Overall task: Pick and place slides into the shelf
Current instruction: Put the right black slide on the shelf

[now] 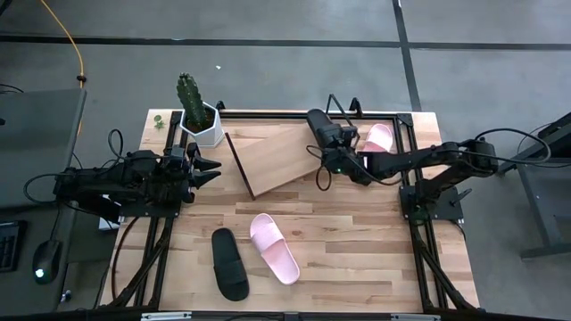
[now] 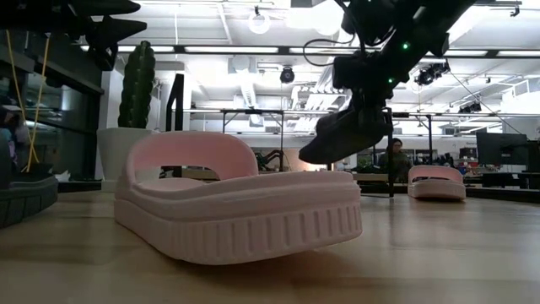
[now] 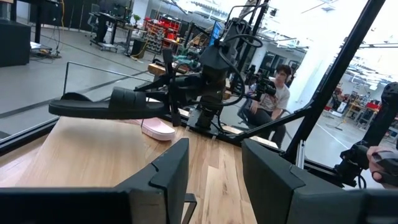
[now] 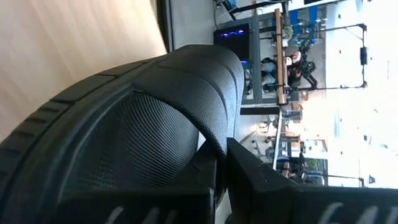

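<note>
Right gripper (image 1: pixel 343 159): reaches across the table, clamped on a black slide (image 1: pixel 321 131), held aloft over the shelf (image 1: pixel 277 156).
Left gripper (image 1: pixel 210 169): fingers parted, empty, level beside the cactus pot (image 1: pixel 201 125).

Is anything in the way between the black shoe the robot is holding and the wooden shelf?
Nothing visible blocks it. The right end effector holds the black slide in the air over the shelf, whose board looks bare beneath it.
</note>
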Controlling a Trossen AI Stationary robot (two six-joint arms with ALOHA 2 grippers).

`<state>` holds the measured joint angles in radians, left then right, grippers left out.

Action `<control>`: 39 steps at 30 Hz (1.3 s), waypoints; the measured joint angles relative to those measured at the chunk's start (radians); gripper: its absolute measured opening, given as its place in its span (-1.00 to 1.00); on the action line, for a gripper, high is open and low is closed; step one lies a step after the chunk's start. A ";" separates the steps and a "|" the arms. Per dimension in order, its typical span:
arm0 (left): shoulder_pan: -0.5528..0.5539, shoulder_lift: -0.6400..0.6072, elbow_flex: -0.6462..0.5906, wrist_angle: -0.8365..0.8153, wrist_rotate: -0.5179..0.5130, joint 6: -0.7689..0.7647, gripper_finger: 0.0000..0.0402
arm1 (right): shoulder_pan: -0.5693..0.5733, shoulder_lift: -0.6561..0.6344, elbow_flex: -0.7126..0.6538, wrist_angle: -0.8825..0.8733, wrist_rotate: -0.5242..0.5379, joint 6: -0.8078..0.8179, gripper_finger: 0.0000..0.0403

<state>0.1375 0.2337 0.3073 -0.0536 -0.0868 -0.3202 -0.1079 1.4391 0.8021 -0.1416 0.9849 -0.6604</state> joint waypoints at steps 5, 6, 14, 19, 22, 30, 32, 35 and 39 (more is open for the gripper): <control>0.000 0.000 0.000 0.000 0.000 0.000 -0.33 | -0.014 0.000 0.000 0.002 -0.035 -0.021 -1.00; 0.000 0.000 0.000 0.000 0.000 0.000 -0.33 | -0.018 0.000 0.000 0.002 -0.036 -0.023 -1.00; 0.000 0.000 0.000 0.000 0.000 0.000 -0.33 | -0.067 0.000 0.000 0.002 -0.083 -0.055 -1.00; 0.000 0.000 0.000 0.000 0.000 0.000 -0.33 | -0.093 0.000 0.000 0.003 -0.113 -0.072 -1.00; 0.000 0.000 0.000 0.000 0.000 0.000 -0.33 | -0.106 0.000 0.000 0.003 -0.140 -0.072 -1.00; 0.000 0.000 0.000 -0.001 0.000 0.000 -0.33 | -0.136 0.000 0.001 -0.021 -0.195 -0.073 -1.00; 0.000 0.000 0.000 -0.001 0.000 0.000 -0.33 | -0.146 0.000 0.002 -0.052 -0.209 -0.063 -1.00; 0.000 0.000 0.000 -0.001 0.000 0.000 -0.33 | -0.156 0.000 0.002 -0.090 -0.211 -0.032 -1.00; 0.000 0.000 0.000 -0.001 0.000 0.000 -0.33 | -0.156 0.000 0.002 -0.104 -0.244 -0.016 -1.00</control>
<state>0.1375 0.2337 0.3073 -0.0544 -0.0868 -0.3200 -0.2642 1.4391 0.8040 -0.2455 0.7406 -0.6763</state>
